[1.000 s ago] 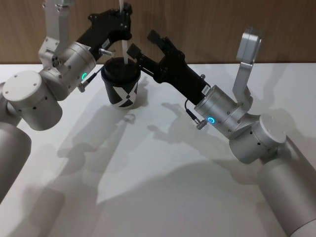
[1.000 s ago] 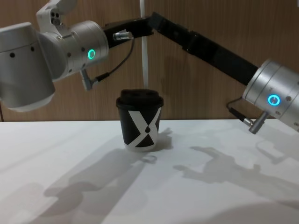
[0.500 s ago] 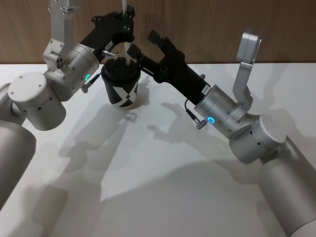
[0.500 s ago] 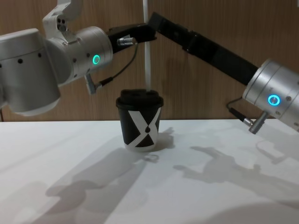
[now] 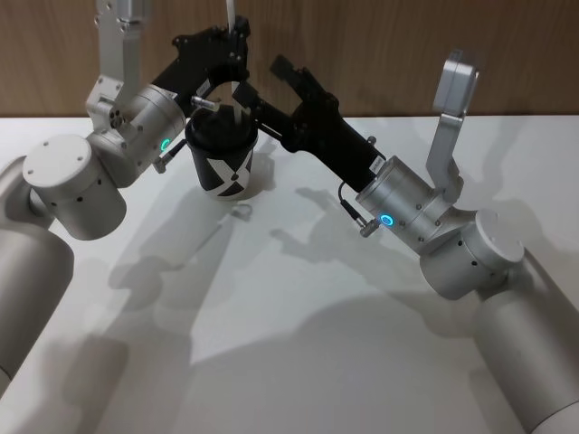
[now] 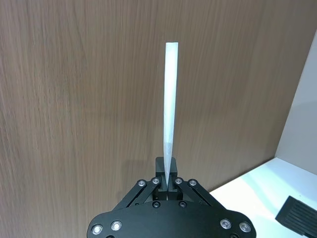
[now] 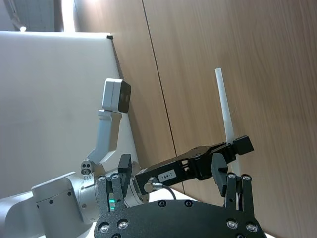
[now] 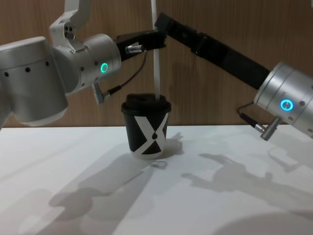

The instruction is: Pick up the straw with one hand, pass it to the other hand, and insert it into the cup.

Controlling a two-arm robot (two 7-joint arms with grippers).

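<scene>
Straw (image 8: 156, 68) tip at cup (image 8: 145, 126) lid, left gripper (image 6: 169, 179) jaws pinching it

We read two markings. On the cup (image 8: 145, 128), standing at about twelve o'clock on the table, the side carries a white X-shaped mark with a small black drop at its centre. In the right wrist view, a small white sticker (image 7: 168, 175) on the black body of the left gripper (image 7: 237, 147) reads "164-7", so far as we can make out.
</scene>
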